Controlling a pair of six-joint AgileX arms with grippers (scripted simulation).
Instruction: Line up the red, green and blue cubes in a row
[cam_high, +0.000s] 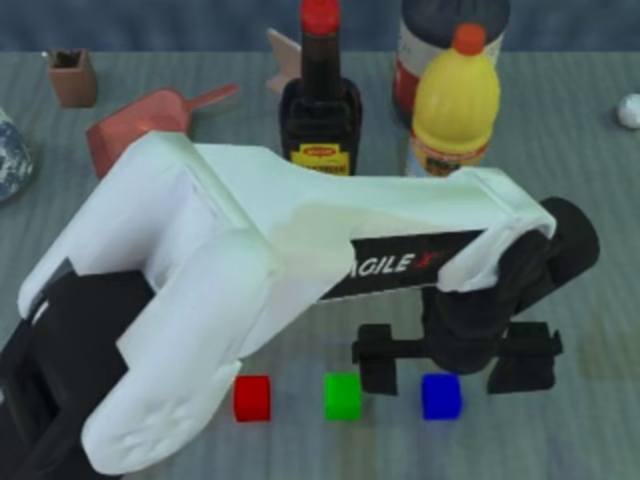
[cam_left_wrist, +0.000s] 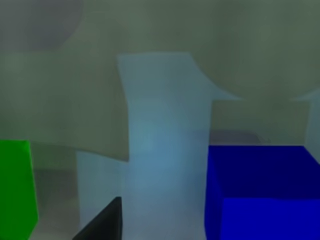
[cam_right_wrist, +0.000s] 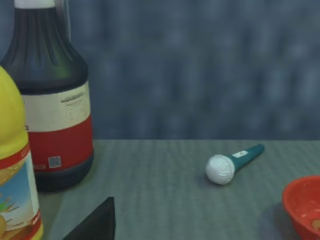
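The red cube (cam_high: 252, 398), green cube (cam_high: 342, 396) and blue cube (cam_high: 441, 396) sit in a row near the table's front edge, evenly spaced. My left arm reaches across the table. My left gripper (cam_high: 450, 368) hangs open just behind and over the blue cube, one black finger (cam_high: 376, 362) on each side of it. The left wrist view shows the blue cube (cam_left_wrist: 265, 195) close up, the green cube (cam_left_wrist: 15, 192) beside it, and one dark fingertip (cam_left_wrist: 105, 225). My right gripper (cam_right_wrist: 142, 236) is parked off the top view, open, with one fingertip (cam_right_wrist: 100, 222) showing.
At the back stand a dark sauce bottle (cam_high: 320, 105), a yellow bottle (cam_high: 456, 100) and a large dark bottle (cam_high: 450, 30). A red dustpan (cam_high: 150, 120) and a small brown box (cam_high: 72, 78) lie back left. A white-headed microphone (cam_right_wrist: 222, 167) and a red bowl (cam_right_wrist: 305, 205) are at the right.
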